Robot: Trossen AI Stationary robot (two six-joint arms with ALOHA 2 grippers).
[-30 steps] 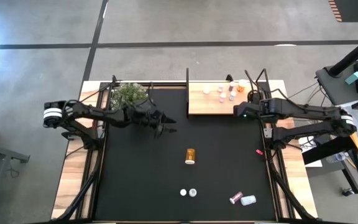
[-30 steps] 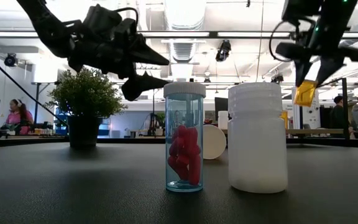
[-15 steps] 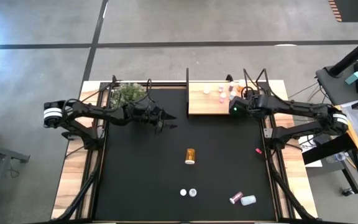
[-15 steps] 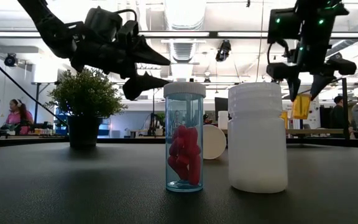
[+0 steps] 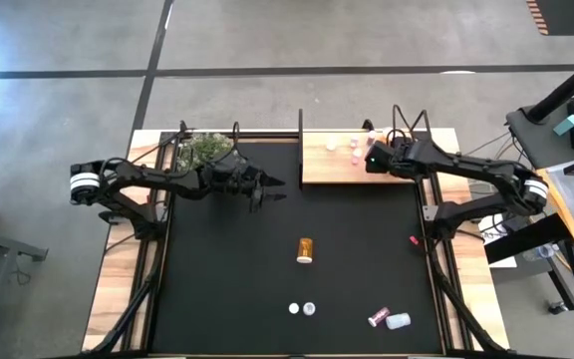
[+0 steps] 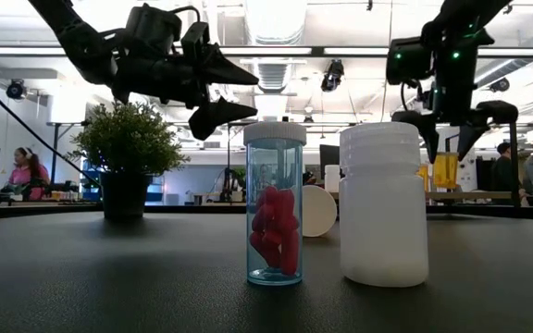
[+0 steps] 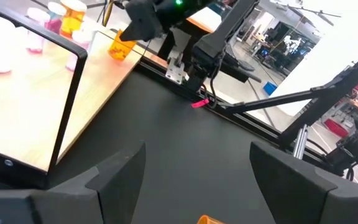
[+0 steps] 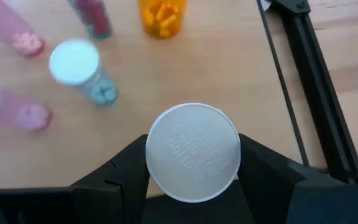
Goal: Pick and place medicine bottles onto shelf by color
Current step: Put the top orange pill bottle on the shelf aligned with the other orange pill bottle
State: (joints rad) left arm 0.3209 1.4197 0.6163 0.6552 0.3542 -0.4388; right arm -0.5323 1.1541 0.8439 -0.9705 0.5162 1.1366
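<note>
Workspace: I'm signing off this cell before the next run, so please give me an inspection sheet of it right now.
Surface: black mat, wooden shelf at its far edge.
Job's things: shelved bottles in a cluster; lying orange bottle mid-mat; front bottles, four, near the mat's front edge.
Clutter: potted plant; red speck.
Grippers: right gripper shut on a white-capped bottle over the shelf; left gripper open, above the mat beside the plant.
Cables: wire loops by the right arm.
Surroundings: concrete floor; person in the room behind.

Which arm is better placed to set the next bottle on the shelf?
The right. Its tool holds a white-capped bottle directly above the shelf, near other bottles. The left tool is open, empty, beside the shelf.
</note>
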